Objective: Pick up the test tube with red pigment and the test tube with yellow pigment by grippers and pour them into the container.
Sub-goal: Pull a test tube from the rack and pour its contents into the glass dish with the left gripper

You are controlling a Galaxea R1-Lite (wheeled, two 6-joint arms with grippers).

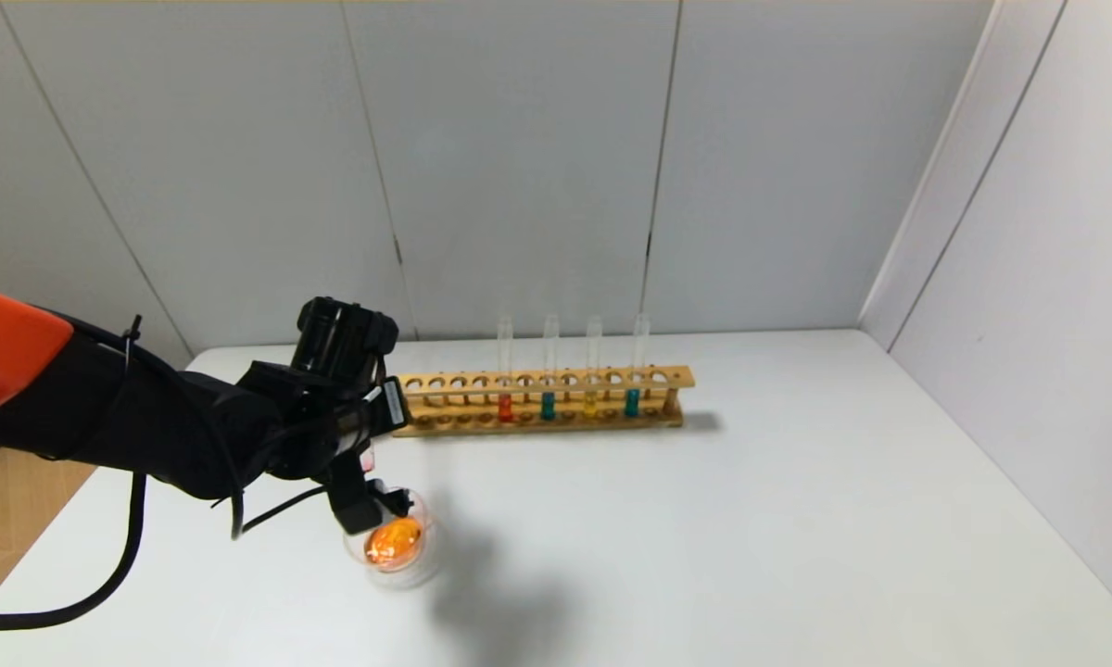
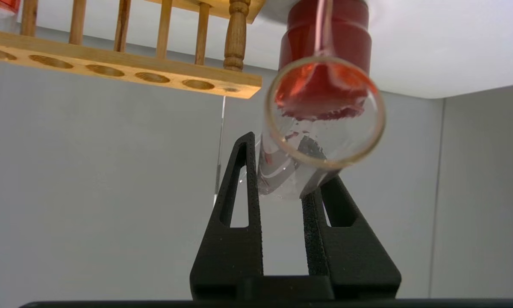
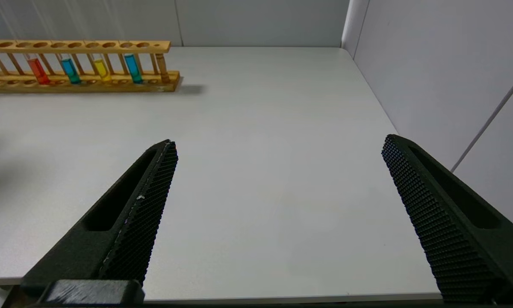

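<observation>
My left gripper (image 2: 282,171) clamps a tipped test tube (image 2: 320,128) over the glass container (image 1: 394,551) holding orange liquid. My right gripper (image 3: 278,171) hangs wide open above the table (image 3: 260,128).

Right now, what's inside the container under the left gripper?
The container holds orange-red liquid. The left gripper, shut on a tilted test tube, covers its far rim.
</observation>
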